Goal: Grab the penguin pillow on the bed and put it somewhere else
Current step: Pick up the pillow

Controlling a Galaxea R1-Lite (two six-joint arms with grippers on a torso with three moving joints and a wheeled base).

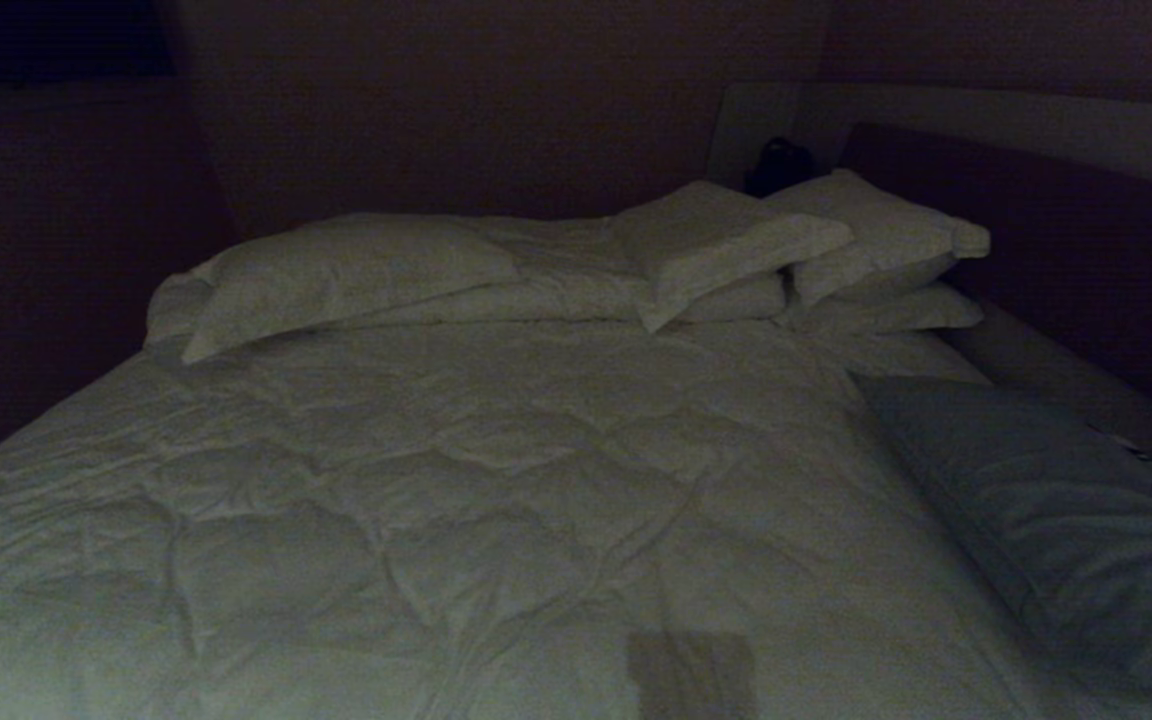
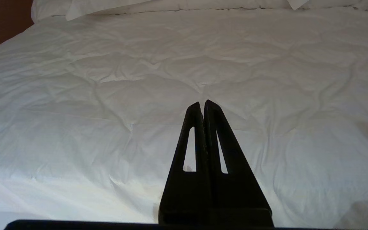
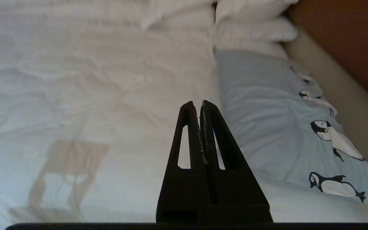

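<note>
Penguin pillow point(image 3: 267, 105): grey-blue, long, lying flat along the right edge of the bed point(image 1: 456, 470), a row of penguins on its outer side. Right claw point(image 3: 200, 103): clenched, empty, above the duvet point(image 2: 107, 95) just beside the pillow. Left claw point(image 2: 202, 103): clenched, empty, over the quilted duvet. Farther back: white pillows point(image 1: 336, 270) stacked against the dark headboard point(image 1: 1066, 230).

The bed point(image 1: 456, 480) is covered by a wrinkled white quilted duvet point(image 1: 416, 450). White pillows point(image 1: 336, 275) are piled along its far end, some stacked. The grey-blue penguin pillow point(image 1: 1036, 500) lies lengthwise along the bed's right edge, penguins toward the dark headboard point(image 1: 1066, 230).
</note>
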